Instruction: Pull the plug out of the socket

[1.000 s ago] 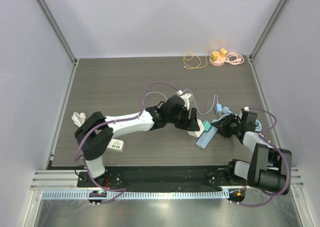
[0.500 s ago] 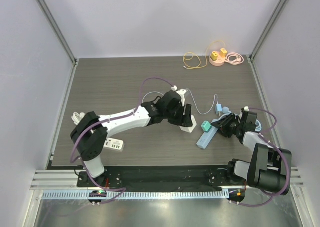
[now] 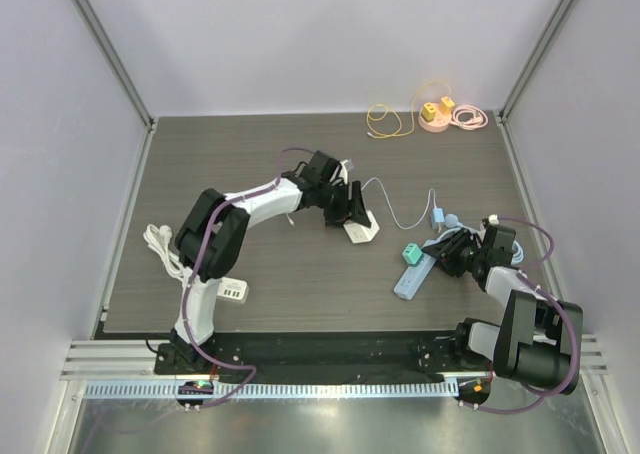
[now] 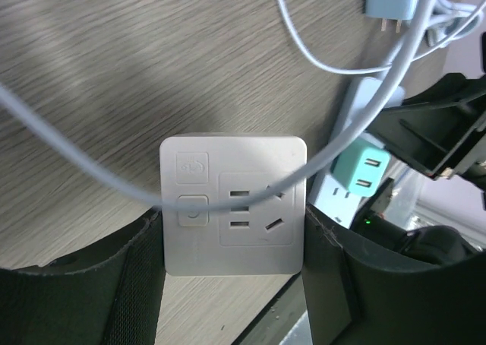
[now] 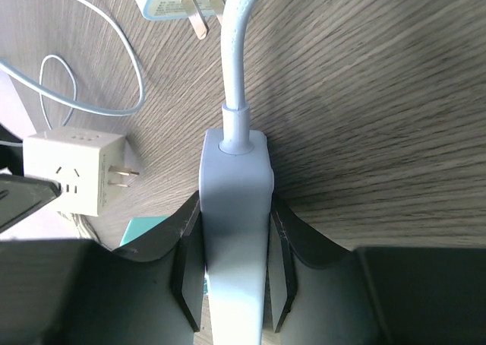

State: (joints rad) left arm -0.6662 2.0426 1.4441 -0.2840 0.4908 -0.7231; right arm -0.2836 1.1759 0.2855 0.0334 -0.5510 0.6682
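Left fingers [image 4: 133,284] clamp the white cube plug [image 4: 231,208] by two opposite sides, near the middle of the desk [image 3: 230,164], unplugged and well to the left of the power strip [image 3: 413,276]. Around that strip's cord end the right fingers [image 5: 292,238] are closed tight. A teal plug [image 3: 411,252] sits on the strip. A thin white cable [image 4: 76,156] drapes across the cube's socket face, and a blue charger [image 3: 438,215] lies just beyond the strip.
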